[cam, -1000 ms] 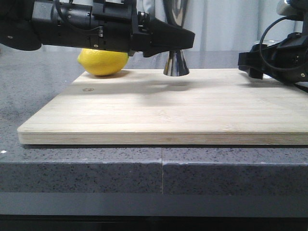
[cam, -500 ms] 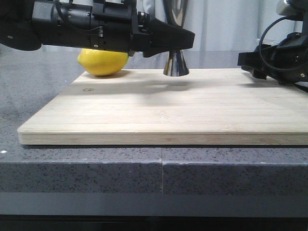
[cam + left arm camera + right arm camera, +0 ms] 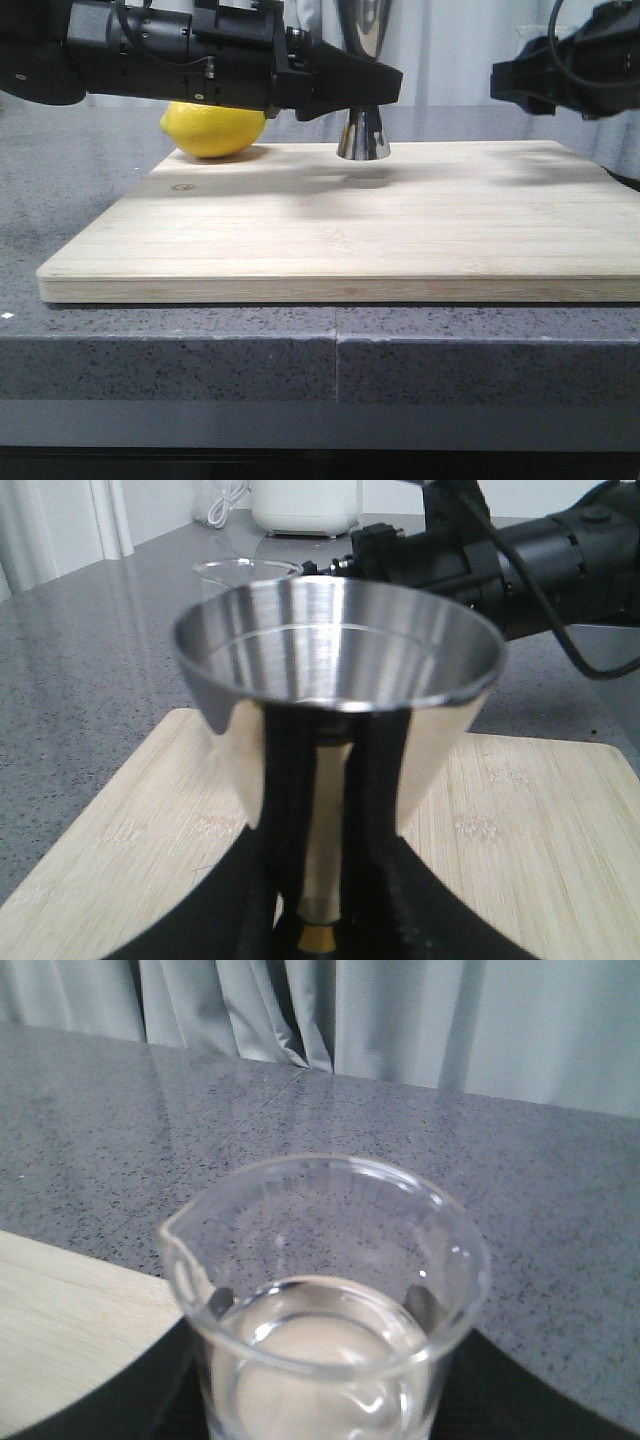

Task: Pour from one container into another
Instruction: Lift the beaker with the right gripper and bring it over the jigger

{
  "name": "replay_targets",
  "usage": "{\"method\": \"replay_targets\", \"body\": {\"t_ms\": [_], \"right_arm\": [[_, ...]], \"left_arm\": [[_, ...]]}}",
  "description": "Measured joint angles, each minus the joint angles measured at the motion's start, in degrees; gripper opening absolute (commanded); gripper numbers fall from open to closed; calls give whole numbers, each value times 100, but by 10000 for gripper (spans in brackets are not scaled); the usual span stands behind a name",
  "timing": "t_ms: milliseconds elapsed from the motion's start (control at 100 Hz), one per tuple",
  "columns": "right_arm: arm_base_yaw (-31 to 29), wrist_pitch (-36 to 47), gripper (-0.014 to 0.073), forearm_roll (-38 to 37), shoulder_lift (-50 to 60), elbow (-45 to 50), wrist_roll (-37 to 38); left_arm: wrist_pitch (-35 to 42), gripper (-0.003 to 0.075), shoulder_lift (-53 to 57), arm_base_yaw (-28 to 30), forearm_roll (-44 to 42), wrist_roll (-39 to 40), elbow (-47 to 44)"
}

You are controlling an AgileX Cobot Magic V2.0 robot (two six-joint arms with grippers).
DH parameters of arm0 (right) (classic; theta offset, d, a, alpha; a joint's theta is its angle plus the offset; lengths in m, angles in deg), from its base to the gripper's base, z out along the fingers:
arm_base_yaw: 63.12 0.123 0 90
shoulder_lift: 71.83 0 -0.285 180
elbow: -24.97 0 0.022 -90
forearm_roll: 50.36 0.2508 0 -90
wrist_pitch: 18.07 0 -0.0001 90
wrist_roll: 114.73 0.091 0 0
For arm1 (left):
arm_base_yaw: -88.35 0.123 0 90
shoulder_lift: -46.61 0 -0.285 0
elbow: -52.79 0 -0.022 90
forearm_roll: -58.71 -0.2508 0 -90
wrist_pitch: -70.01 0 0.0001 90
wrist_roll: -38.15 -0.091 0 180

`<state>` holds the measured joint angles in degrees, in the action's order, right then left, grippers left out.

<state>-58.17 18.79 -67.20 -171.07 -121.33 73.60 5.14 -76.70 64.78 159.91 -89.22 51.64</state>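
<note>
- Lemon point(image 3: 214, 130): rests at the far left of the cutting board point(image 3: 350, 235), partly hidden behind the left arm.
- Left gripper point(image 3: 372, 82): reaches across from the left, fingers point(image 3: 285, 810) pinching the narrow waist of the steel jigger point(image 3: 363, 130).
- Jigger: is held upright above the board, base clear of the wood; its open upper cup point(image 3: 338, 650) faces upward.
- Right gripper point(image 3: 520, 78): hovers above the board's right end, well apart from the jigger, clamped on the glass beaker point(image 3: 325, 1300), which sits upright between its fingers with clear liquid inside.
</note>
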Motion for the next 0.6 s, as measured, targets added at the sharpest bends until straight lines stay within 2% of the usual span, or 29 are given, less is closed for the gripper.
{"method": "replay_targets", "body": {"t_ms": [220,600], "right_arm": [[177,-981,272,-771,309,-549,0],[860,-2069,272,-1667,340,-1488,0]], "left_arm": [[34,40,0,0,0,0,0],[146,40,0,0,0,30,13]]}}
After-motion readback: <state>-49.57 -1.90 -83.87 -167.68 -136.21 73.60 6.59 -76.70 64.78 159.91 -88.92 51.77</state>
